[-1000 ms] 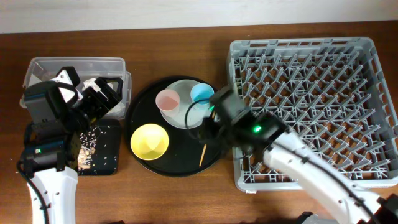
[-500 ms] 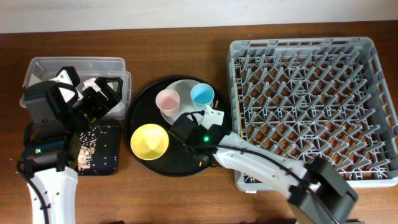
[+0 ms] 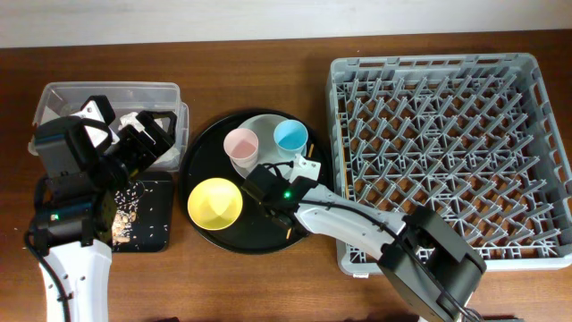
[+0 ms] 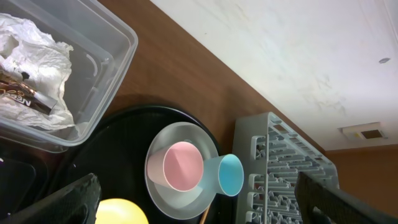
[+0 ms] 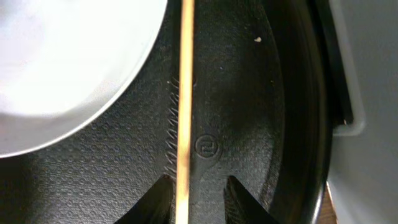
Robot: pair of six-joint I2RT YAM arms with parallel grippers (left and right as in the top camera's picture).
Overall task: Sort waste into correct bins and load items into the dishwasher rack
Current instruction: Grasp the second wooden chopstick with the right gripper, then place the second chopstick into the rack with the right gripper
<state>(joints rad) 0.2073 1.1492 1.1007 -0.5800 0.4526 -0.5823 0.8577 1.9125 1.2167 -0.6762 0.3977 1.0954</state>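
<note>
Round tray (image 3: 259, 234) mid tabletop (image 3: 223, 291). On it: plate (image 3: 264, 124) at rear w/ L cup (image 3: 241, 144) & R cup (image 3: 290, 135) on it, bowl (image 3: 214, 202) front-L, chopstick (image 5: 185, 93) just R of plate. Box (image 3: 107, 90) far L, flat tray (image 3: 154, 225) in front of it. Rack (image 3: 429, 61) R of round tray.

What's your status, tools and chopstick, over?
Left tool open, empty. Right tool open, straddling chopstick on round black tray, not gripped. Plate rim close beside it.

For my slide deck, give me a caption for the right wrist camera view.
Right gripper straddles a wooden chopstick lying on the round black tray beside the pale plate, jaws not yet closed.
</note>
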